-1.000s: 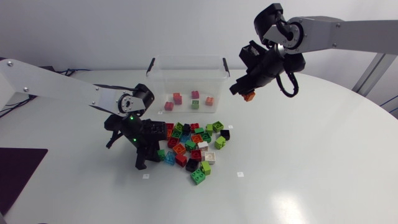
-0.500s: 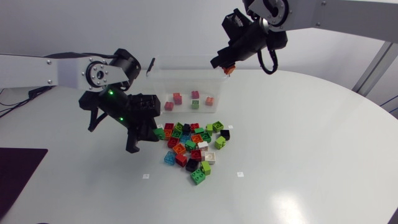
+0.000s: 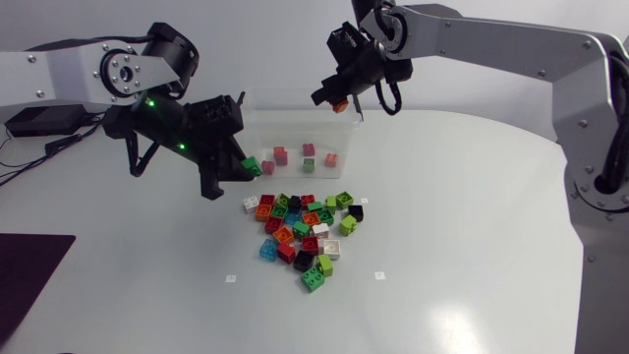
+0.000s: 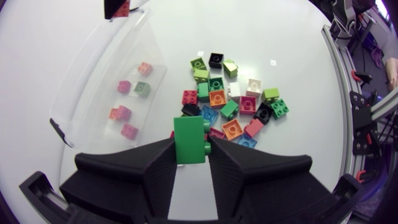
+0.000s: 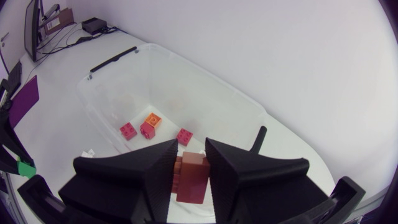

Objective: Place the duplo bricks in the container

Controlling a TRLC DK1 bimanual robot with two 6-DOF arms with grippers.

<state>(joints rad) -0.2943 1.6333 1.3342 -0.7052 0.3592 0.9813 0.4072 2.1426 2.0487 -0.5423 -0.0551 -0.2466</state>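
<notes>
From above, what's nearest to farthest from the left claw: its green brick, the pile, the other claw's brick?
1. Green brick, in the left gripper.
2. Brick pile, on the table.
3. Reddish brick, held by the right gripper.

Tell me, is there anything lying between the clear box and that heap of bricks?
Nothing: in the head view a narrow strip of bare table separates the container from the brick pile. The left wrist view agrees.
</notes>
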